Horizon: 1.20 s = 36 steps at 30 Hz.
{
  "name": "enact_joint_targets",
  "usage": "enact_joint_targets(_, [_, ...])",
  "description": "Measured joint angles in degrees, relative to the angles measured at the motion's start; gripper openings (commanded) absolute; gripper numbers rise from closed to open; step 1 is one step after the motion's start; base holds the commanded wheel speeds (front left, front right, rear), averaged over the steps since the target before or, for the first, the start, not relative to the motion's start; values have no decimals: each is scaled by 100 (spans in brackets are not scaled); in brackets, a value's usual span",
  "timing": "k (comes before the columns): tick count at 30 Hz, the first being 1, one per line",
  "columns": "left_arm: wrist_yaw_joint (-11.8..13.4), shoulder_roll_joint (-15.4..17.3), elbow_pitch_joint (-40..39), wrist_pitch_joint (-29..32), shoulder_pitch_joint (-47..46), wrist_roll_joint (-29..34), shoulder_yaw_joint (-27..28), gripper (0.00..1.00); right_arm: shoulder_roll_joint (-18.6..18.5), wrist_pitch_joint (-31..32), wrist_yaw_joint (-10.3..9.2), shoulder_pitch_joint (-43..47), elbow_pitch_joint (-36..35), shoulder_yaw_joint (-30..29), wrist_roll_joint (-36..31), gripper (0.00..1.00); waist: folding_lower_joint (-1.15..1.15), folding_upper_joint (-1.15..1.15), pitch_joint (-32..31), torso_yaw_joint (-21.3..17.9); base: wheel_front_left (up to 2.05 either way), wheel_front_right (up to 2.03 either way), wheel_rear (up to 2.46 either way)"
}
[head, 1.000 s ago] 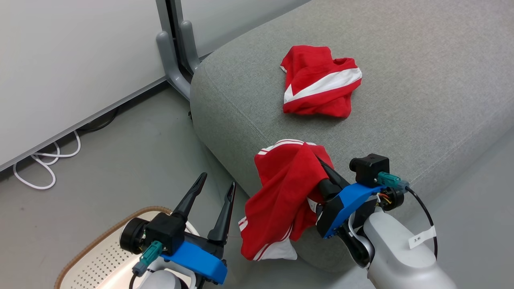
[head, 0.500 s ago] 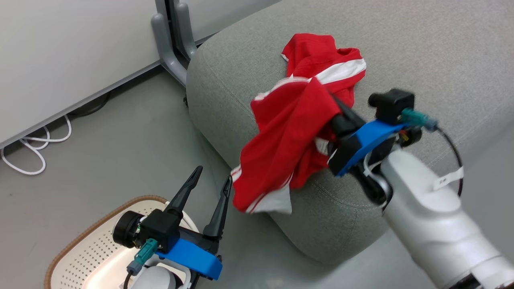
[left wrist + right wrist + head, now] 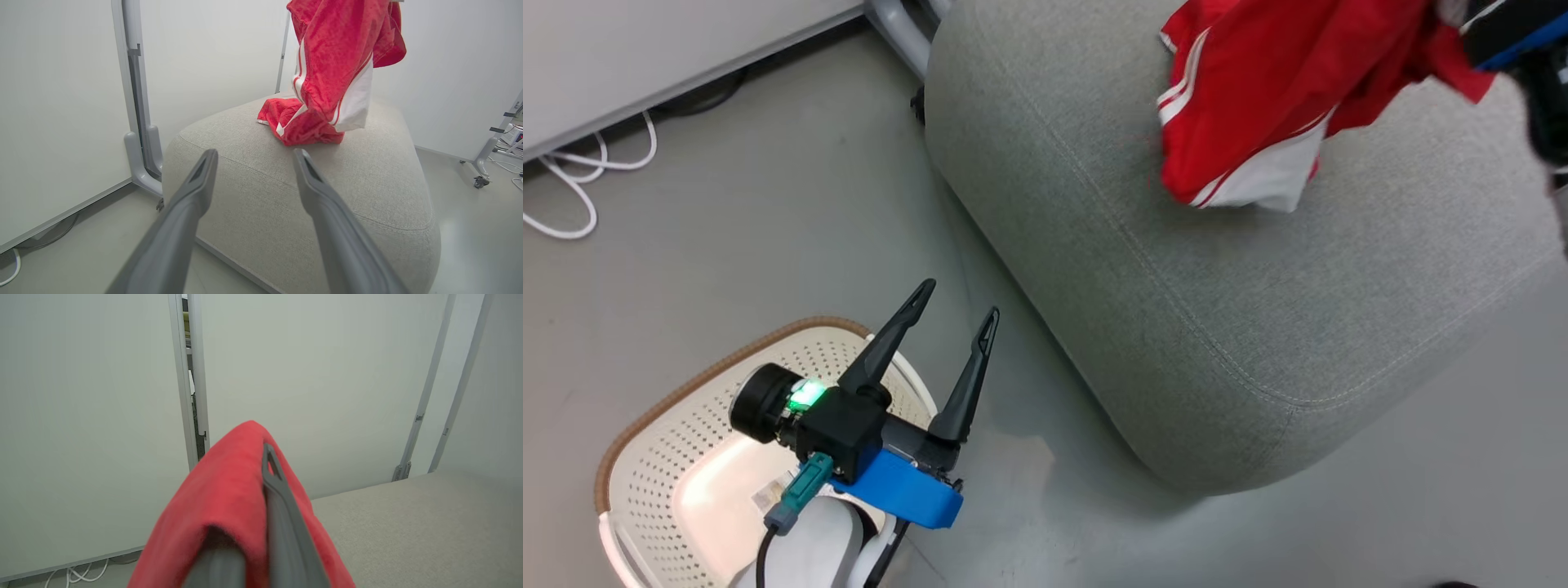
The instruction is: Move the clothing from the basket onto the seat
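Observation:
One red garment (image 3: 1258,90) with white stripes hangs over the grey seat (image 3: 1217,294), draped on my right gripper (image 3: 261,457), which is shut on it; the gripper's blue-and-black body (image 3: 1515,37) sits at the head view's top right. In the left wrist view the hanging garment (image 3: 335,61) dangles above a second red garment (image 3: 302,126) lying crumpled on the seat (image 3: 286,196). My left gripper (image 3: 957,300) is open with nothing in it, just above the cream basket (image 3: 645,425) with the brown rim; what shows of the basket's inside is bare.
The basket stands on the grey floor left of the seat's near corner. A grey partition foot (image 3: 141,163) rises by the seat's far left corner, with white cables (image 3: 572,188) along the wall. A wheeled stand leg (image 3: 482,171) is off the seat's right.
The head camera has shifted down. My right gripper carried the red garment up from the seat's front edge to above the cushion. The left gripper stays open by the basket.

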Motion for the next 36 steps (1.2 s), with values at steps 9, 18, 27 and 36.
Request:
enact_joint_targets(9, [0,297,-477,-1,-472,197,-152,100,-485,-305,0,-381,397,-854,-81,0,0,0,862,305,0,0,0])
enact_joint_targets(18, [0,482,-764,-1,-683,336,-121,100,-123,-502,0,-39,1103,-1198,-198,0,1,0,1671,509,0,0,0])
enact_joint_targets(27, [11,458,-829,0,-808,372,-92,100,-4,-521,0,148,1532,-1494,-316,0,1,0,1946,724,0,0,0])
enact_joint_targets(36, [33,383,-748,0,-826,367,-52,100,83,-522,0,248,1588,-1605,-517,57,0,0,1873,833,0,0,0])
